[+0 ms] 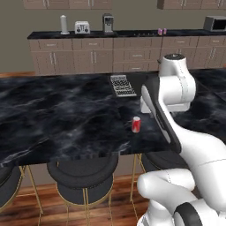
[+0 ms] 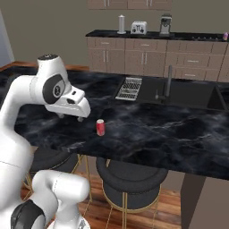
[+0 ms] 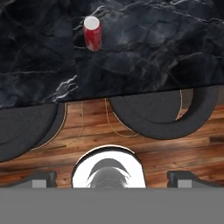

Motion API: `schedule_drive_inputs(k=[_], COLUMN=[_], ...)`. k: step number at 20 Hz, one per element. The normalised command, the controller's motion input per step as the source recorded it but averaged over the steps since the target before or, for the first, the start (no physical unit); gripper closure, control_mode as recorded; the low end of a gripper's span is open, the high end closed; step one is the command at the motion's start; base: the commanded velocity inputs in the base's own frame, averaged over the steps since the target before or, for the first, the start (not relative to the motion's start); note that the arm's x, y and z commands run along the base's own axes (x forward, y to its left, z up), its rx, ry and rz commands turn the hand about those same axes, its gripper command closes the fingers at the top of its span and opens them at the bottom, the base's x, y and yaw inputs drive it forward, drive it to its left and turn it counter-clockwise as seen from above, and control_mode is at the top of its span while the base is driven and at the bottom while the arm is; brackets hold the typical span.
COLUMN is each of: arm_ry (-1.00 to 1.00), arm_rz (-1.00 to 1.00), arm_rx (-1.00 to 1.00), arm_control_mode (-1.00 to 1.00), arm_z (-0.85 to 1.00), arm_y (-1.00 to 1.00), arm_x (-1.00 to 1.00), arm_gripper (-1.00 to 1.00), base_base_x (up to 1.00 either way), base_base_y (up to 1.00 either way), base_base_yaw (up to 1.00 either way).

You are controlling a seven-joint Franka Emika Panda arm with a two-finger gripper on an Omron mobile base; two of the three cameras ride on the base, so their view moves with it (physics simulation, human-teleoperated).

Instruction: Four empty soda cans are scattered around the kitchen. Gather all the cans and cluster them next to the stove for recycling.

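Round black stools stand nearest, tucked under the front edge of the dark marble desk. On that desk, near its front edge, the red soda can stands upright and untouched. Two purple cans already sit on the far counter beside the stove, so by the look of it roughly half the gathering remains. The arm is folded high, its hand held above the desk edge just beside the red can. The gripper is empty, fingers spread wide.
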Motion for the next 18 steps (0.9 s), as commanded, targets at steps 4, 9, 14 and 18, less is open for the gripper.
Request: schedule_drive_inputs(k=[4,9,14,18], arm_ry=[0.0,0.0,0.0,0.0], arm_rz=[0.0,0.0,0.0,0.0], arm_rx=[0.0,0.0,0.01,0.01], arm_control_mode=[-1.0,-1.0,-1.0,-1.0], arm_z=[-0.35,-0.2,-0.15,-0.16], arm_y=[-0.06,-0.01,0.0,0.0], arm_x=[0.28,0.35,0.39,0.33], arm_gripper=[-1.0,-1.0,-1.0,-1.0], base_base_x=[0.0,0.0,0.0,0.0], base_base_y=[0.0,0.0,0.0,0.0], base_base_yaw=[0.0,0.0,0.0,0.0])
